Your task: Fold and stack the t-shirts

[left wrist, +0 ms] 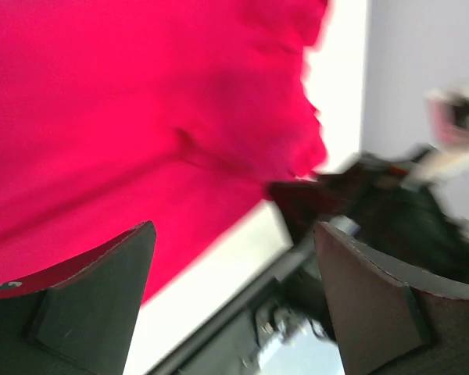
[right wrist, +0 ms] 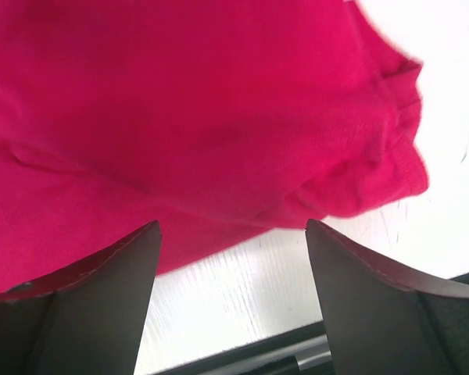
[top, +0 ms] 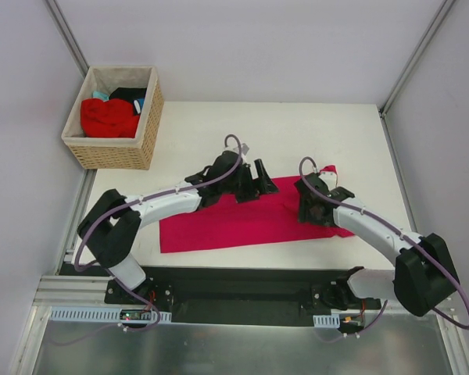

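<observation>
Left fingers (left wrist: 94, 305) and right fingers (right wrist: 86, 312) spread, empty; crimson t-shirt (top: 234, 220) just beneath both, long axis running pair to pair.

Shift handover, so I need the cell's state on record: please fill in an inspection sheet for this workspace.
Surface: white table, no stains seen.
Job's things: crimson t-shirt lying flat on the table's near half, bunched at its right end; red tee, black tee and teal tee in the wicker basket at the far left corner.
Clutter: nothing seen.
Grippers: left gripper and right gripper open over the crimson t-shirt, holding nothing.
Cables: purple cable along each arm, no snag seen.
Surroundings: pale walls, metal frame posts.
</observation>
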